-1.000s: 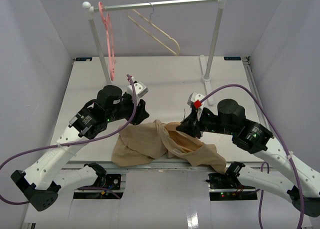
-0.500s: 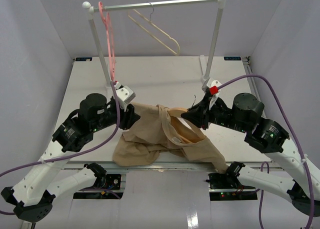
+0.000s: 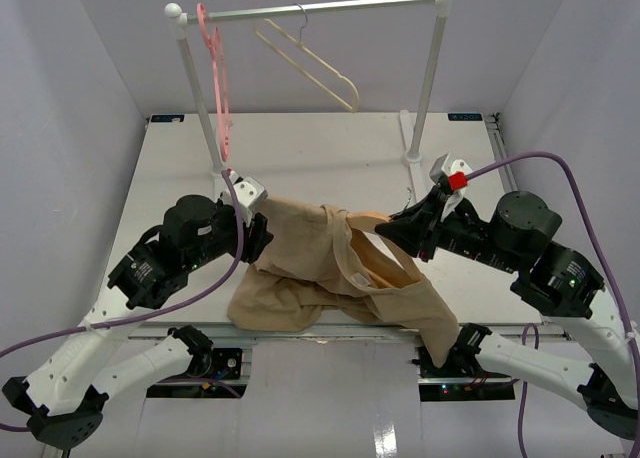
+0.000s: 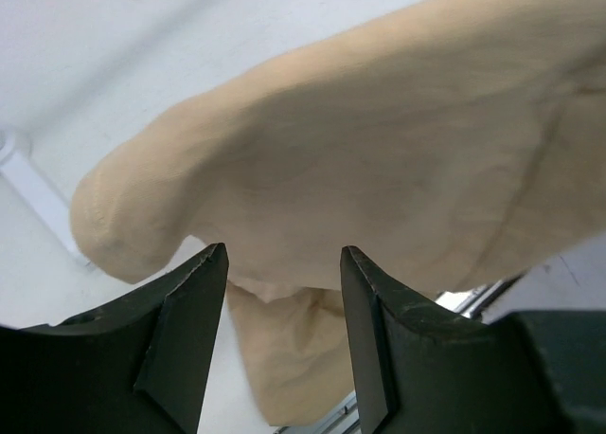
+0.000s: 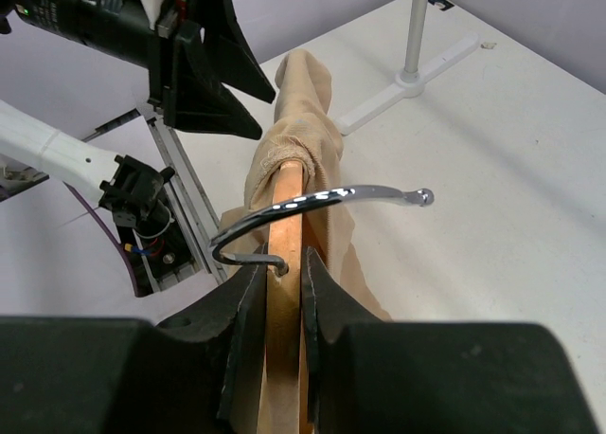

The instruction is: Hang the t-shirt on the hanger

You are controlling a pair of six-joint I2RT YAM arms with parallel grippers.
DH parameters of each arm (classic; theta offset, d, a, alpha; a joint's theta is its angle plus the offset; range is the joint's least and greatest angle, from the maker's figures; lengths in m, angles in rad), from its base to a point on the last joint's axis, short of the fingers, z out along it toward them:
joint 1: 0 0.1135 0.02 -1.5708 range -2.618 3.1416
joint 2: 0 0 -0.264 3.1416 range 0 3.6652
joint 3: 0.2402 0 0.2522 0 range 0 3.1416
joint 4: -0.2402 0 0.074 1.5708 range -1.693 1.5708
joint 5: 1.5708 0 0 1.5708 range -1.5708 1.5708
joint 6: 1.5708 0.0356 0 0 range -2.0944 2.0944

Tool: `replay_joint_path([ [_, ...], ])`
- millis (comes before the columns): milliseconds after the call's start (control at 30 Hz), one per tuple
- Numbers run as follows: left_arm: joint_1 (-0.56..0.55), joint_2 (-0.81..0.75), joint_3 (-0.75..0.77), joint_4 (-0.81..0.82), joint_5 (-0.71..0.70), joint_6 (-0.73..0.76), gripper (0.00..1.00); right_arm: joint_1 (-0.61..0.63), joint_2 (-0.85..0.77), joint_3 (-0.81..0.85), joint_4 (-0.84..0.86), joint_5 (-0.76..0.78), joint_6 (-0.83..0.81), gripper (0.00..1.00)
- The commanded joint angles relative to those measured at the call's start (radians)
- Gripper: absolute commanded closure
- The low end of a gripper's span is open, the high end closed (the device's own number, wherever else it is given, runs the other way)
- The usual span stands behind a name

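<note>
The tan t-shirt (image 3: 300, 248) hangs between my two grippers, lifted at the top, with its lower folds on the table's front edge. It is pulled over one arm of the wooden hanger (image 5: 284, 235), whose metal hook (image 5: 322, 199) curves over my fingers. My right gripper (image 3: 400, 233) is shut on the hanger's wooden neck just below the hook (image 5: 282, 273). My left gripper (image 3: 257, 233) is open at the shirt's left shoulder. In the left wrist view the cloth (image 4: 379, 150) bulges just beyond the open gripper (image 4: 284, 263), with nothing between the fingertips.
A clothes rack stands at the back with its rail (image 3: 310, 10), a pink hanger (image 3: 218, 78) and a cream hanger (image 3: 315, 66). Its right post (image 3: 428, 78) and foot (image 5: 407, 83) are just behind the right gripper. The table's front edge (image 3: 330, 330) is under the shirt.
My right gripper has risen and moved right and back with the hanger. The shirt has lifted and stretched wider. My left gripper has shifted left along the shirt's shoulder.
</note>
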Motion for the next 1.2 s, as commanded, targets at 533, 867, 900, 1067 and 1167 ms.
replay_joint_path([
  [533, 0.001, -0.027, -0.031, 0.110, -0.219, -0.008, 0.32, 0.004, -0.104, 0.034, 0.037, -0.045, 0.008, 0.92],
  [867, 0.001, -0.106, -0.046, 0.205, -0.044, 0.003, 1.00, 0.004, -0.124, 0.005, 0.038, -0.015, -0.001, 0.92],
  [900, 0.001, -0.111, -0.031, 0.195, -0.060, -0.014, 1.00, 0.004, -0.127, -0.001, 0.033, 0.006, -0.004, 0.92],
  [1067, 0.001, -0.094, 0.068, 0.108, -0.181, -0.080, 1.00, 0.004, -0.122, -0.051, -0.015, 0.117, -0.029, 0.92],
  [1167, 0.001, -0.078, 0.098, 0.077, -0.261, -0.095, 1.00, 0.004, -0.114, -0.072, -0.049, 0.135, -0.040, 0.92],
])
